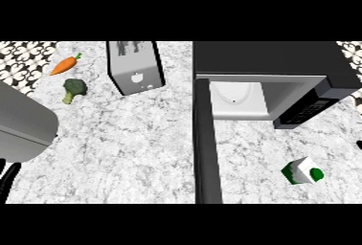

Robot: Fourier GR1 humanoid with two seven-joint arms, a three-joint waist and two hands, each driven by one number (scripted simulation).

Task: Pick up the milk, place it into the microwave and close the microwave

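**Milk on counter, microwave door open, hands barely in view**

Head view: grey-white marble counter (127, 143) fills most of the view. Microwave (283, 62) sits at the upper right, dark top, its door (205, 143) swung wide open and seen edge-on as a long dark bar running down the middle of the view to the lower edge. Inside is a pale cavity with a white round plate (237, 93). Button panel (308, 110) on the microwave's right front, dark with small light keys.

Milk (304, 171): small white carton with green patches, tilted, on the counter at lower right, right of the open door and below the button panel, well apart from the cavity. Nothing touches it.

Toaster (134, 67), silver and black, stands upper centre-left, just left of the microwave. Carrot (65, 64) lies at upper left near the patterned tile floor (21, 60). Broccoli (73, 89) lies just below the carrot, left of the toaster.

Big grey object on the counter at the left edge. Left hand (8, 179) shows only as thin black bits at the lower left edge; fingers apart or together, cannot tell. It holds nothing that can be seen.

Right hand (359, 144): only a tiny dark speck at the right edge, above and right of the milk, not touching it; cannot tell its state.
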